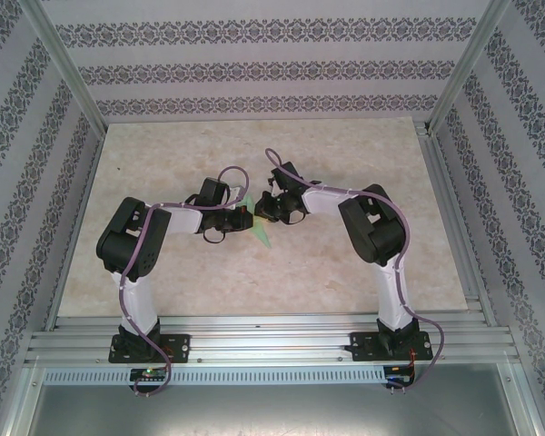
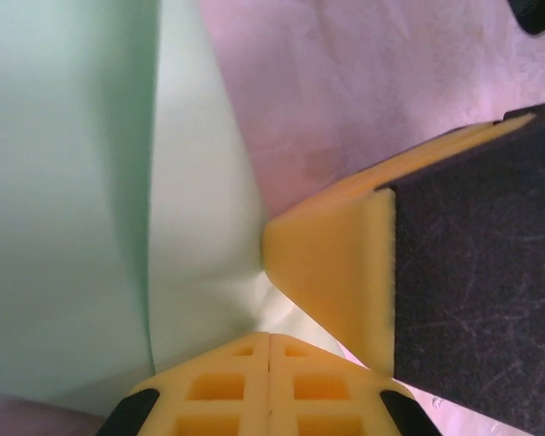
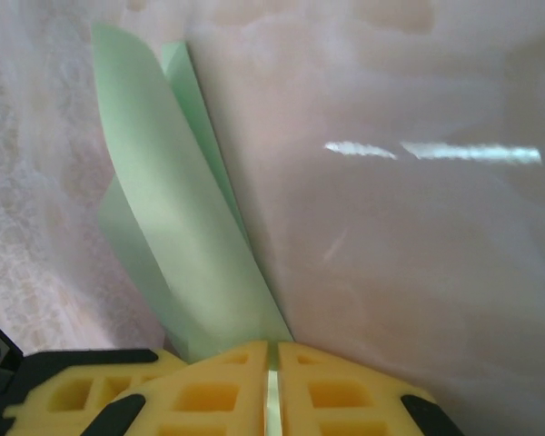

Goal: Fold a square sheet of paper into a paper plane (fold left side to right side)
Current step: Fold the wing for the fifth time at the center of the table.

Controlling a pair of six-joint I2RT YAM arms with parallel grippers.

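While the paper plane (image 3: 177, 227) is standing up off the table (image 1: 363, 272) as a narrow, creased green wedge rather than lying flat, both arms are meeting over it near the middle of the surface.

Right gripper (image 3: 272, 350): fingers are sitting almost together, with a thin green line showing in the seam between them, so it is slightly open around the paper at its narrow end. Two layers are fanning up and away from that spot, one flap leaning behind the other (a fold in the making, not a pressed crease, by my reading).

Left gripper (image 2: 270, 345): fingers are lying nearly together, with barely a gap. The paper is running right up to their tips and spreading wide beyond, but I cannot tell whether any of it is caught in the seam. A fingertip (image 2: 331, 272) of the right gripper is sitting just beside those tips, touching the paper where its wrinkles are converging.

Judgement on why: the grippers are crowding one spot so that one is anchoring the crease line while the other is placed to carry the left side across to the right. Raised paper is giving the fingers an edge to take; thin paper lying flat offers none. Risk: with both grippers so close, a small pull apart could skew the fold.
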